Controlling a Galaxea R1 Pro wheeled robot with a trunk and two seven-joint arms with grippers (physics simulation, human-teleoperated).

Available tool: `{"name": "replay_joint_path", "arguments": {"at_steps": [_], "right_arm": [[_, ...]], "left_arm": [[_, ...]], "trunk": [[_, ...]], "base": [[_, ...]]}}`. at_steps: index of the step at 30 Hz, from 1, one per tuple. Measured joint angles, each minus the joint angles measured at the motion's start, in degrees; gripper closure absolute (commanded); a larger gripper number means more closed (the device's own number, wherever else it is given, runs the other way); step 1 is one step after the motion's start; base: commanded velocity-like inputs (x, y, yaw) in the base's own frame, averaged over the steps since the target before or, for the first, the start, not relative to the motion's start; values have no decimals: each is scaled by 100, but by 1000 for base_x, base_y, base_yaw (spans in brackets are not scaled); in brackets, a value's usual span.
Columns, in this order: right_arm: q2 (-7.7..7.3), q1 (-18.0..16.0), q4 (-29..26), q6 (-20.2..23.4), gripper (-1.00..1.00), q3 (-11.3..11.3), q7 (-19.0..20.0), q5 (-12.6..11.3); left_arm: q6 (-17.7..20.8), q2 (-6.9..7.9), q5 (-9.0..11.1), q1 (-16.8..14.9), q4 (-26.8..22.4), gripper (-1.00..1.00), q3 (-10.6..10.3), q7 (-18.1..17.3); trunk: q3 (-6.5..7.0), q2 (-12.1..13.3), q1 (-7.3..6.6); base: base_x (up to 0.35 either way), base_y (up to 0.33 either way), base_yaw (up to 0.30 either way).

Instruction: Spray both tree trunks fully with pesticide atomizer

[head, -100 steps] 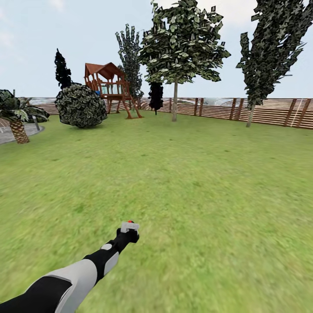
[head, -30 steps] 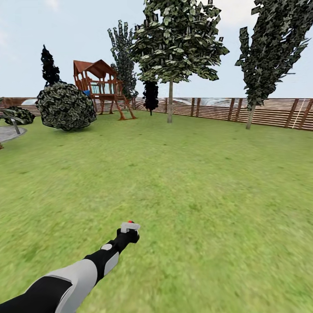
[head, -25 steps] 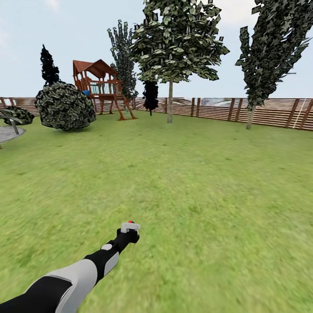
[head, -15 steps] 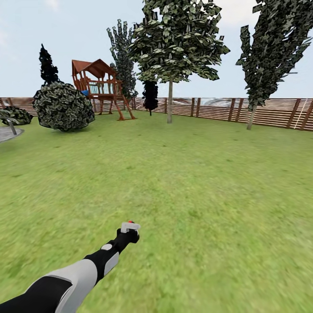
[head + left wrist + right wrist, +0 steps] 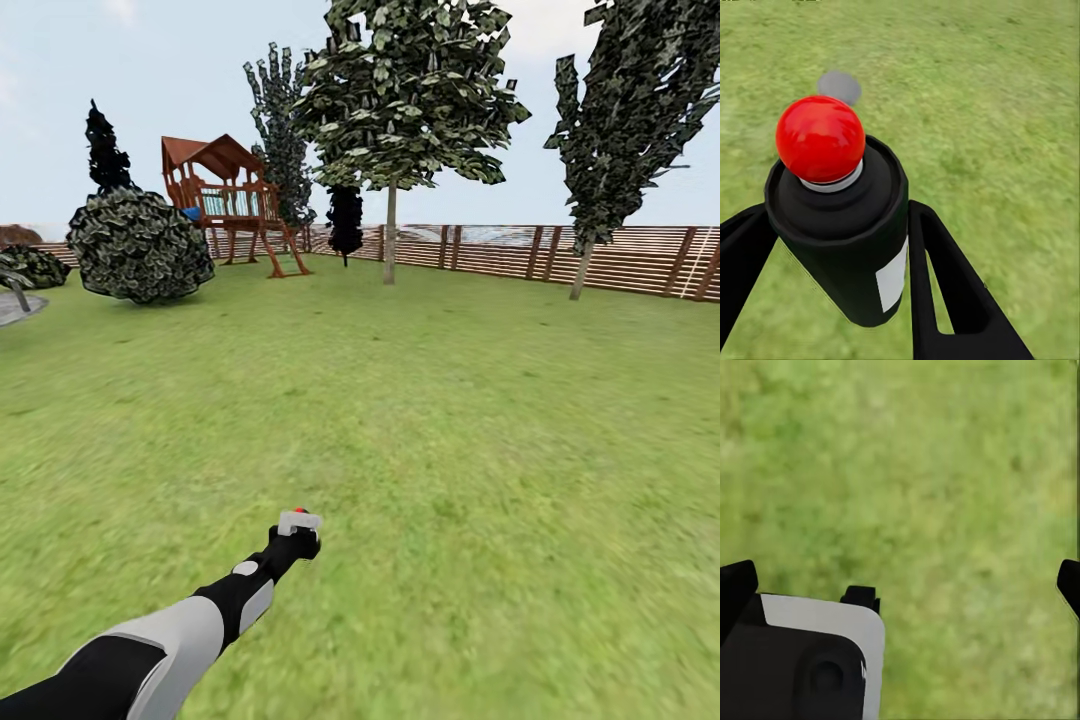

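Head view: left arm (image 5: 170,635) stretched forward from near left, over grass (image 5: 450,430). Left gripper (image 5: 298,522) at its end, clamped on atomizer (image 5: 299,512); red top just visible above pale part. Lawn wide, running to slat fence (image 5: 620,258) at far side. Two trees by fence: one at far centre, trunk (image 5: 390,238) straight and bare under broad leafy canopy (image 5: 410,90); second tree (image 5: 625,120) at far right, trunk (image 5: 580,272) thin and leaning slightly. Both well apart from arm. Playset (image 5: 225,200) at far left of centre, round bush (image 5: 140,245) left of it and nearer. Dark cone tree (image 5: 103,150) behind bush, another dark one (image 5: 346,220) between playset and centre trunk. Edge of grey patio (image 5: 15,308) at far left.

Left wrist view: atomizer (image 5: 844,225) upright between two black fingers (image 5: 952,292), both pressed against black body. Red ball top (image 5: 820,139) above grey collar; white label (image 5: 894,277) on side next to one finger. Grass (image 5: 1005,105) beyond, with small grey round spot (image 5: 838,87) on it.

Right wrist view: blurred grass (image 5: 930,472) below. Right gripper (image 5: 904,577) spread wide, black fingertips (image 5: 736,585) at opposite edges, nothing between. White and black housing (image 5: 802,660) of robot in near corner.
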Motion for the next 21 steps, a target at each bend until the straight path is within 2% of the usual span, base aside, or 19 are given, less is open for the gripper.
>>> {"name": "replay_joint_path", "arguments": {"at_steps": [21], "right_arm": [[0,0,2,16,-100,-1,0,3]], "left_arm": [[0,3,0,0,0,100,8,0]], "trunk": [[0,0,0]], "base": [[350,-92,0]]}}
